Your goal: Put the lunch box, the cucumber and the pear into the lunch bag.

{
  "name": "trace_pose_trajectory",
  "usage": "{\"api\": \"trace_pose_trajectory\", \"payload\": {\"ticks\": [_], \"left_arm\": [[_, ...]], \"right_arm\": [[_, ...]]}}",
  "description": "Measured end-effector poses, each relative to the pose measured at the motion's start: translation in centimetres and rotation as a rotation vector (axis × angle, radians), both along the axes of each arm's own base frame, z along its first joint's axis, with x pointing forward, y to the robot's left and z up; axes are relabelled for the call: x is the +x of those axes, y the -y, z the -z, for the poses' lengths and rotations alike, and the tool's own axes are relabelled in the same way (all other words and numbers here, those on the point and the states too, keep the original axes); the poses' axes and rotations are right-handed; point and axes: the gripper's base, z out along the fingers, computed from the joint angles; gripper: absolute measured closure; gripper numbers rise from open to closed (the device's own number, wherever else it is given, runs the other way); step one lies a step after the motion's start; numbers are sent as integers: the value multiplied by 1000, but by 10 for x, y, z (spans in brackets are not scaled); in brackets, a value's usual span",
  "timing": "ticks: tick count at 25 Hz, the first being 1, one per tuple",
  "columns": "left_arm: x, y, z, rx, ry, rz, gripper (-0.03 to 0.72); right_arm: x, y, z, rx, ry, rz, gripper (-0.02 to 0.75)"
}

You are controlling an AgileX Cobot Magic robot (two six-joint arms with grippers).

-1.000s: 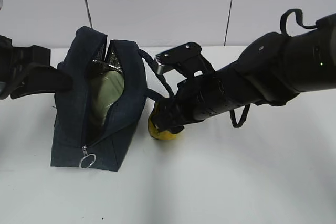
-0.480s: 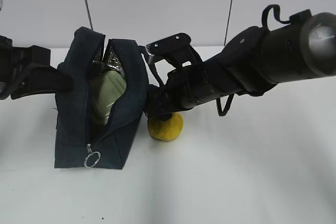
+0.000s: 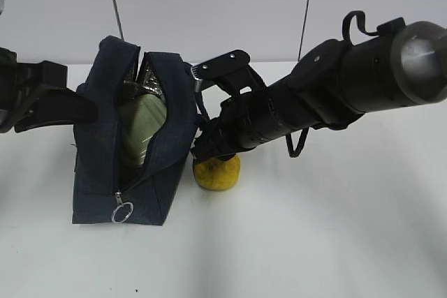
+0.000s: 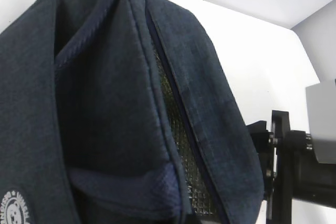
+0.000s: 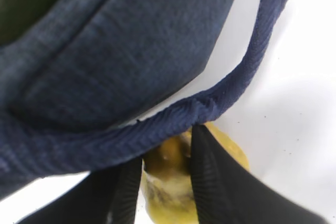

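The left gripper [image 3: 87, 108] touches the side of the lunch bag [image 3: 94, 165]; I cannot tell if it holds it. The bag's top is open, with the lunch box [image 3: 142, 127] inside. Just beside it, the right gripper [image 5: 160, 182] squeezes the pear [image 3: 217, 172], under the handle [image 5: 231, 90].

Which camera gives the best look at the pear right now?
The right wrist view: the pear sits between the right gripper fingers, under the lunch bag handle strap. The exterior view shows only its lower yellow part on the table beside the bag, the arm covering the rest. The left wrist view does not show it.
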Motion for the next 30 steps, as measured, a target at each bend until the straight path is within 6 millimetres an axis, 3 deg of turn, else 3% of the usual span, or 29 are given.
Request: {"api": "trace_pose_trajectory", "payload": {"ticks": [4,10,15,23,30], "left_arm": [[0,0,0,0,0,0,703],[0,0,0,0,0,0,703],[0,0,0,0,0,0,703],[0,0,0,0,0,0,703],[0,0,0,0,0,0,703]], "right_arm": [[0,0,-1,-9,8,-14,488],[-2,-1,0,-17,-1,-41,332],[-3,-1,0,-33,0,-72,298],[-6,0,2,-85,9,-147,309],[-6,3,2,-148,44,-200,477]]}}
